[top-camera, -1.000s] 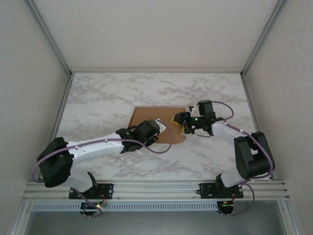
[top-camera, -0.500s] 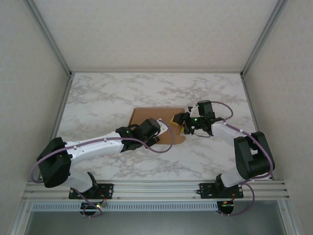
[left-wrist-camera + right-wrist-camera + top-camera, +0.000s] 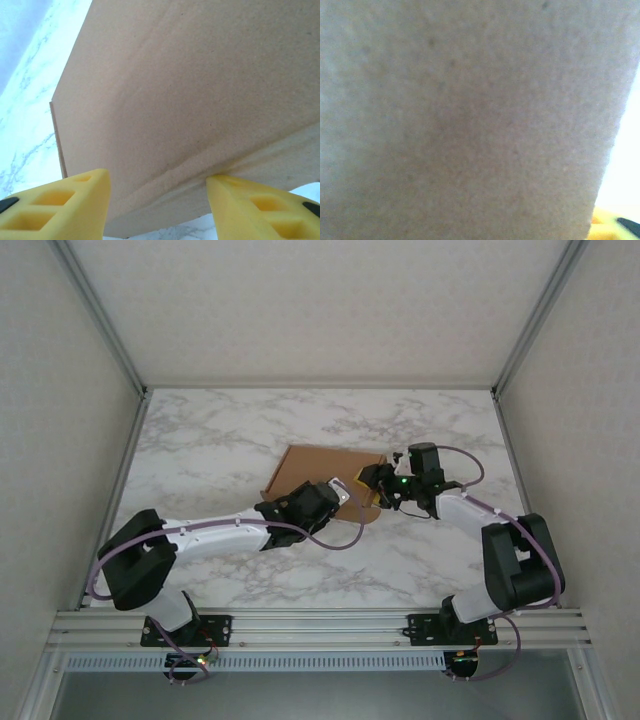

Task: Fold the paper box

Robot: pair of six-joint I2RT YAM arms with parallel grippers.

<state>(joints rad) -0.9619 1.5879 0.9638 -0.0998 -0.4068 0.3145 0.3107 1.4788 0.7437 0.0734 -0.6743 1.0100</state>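
The paper box (image 3: 315, 468) is a brown cardboard sheet in the middle of the table, tilted, with a rounded flap (image 3: 366, 516) hanging toward the near right. My left gripper (image 3: 338, 495) is at its near edge. In the left wrist view the cardboard (image 3: 190, 90) looms ahead, and my gripper (image 3: 157, 175) stands open with a creased strip spanning the gap; the right fingertip (image 3: 240, 195) touches it. My right gripper (image 3: 368, 482) is at the box's right edge. Cardboard (image 3: 470, 120) covers its camera; one yellow fingertip (image 3: 607, 225) peeks out at the bottom right.
The marble table (image 3: 220, 440) is walled in by pale panels, with metal posts at the back corners. An aluminium rail (image 3: 320, 625) runs along the near edge, where both arm bases are bolted. There is bare marble to the left of the box and behind it.
The left arm has stretched further right at the box's near edge. The box has tipped up, its far edge shifting away and to the right. The right gripper has edged slightly right.
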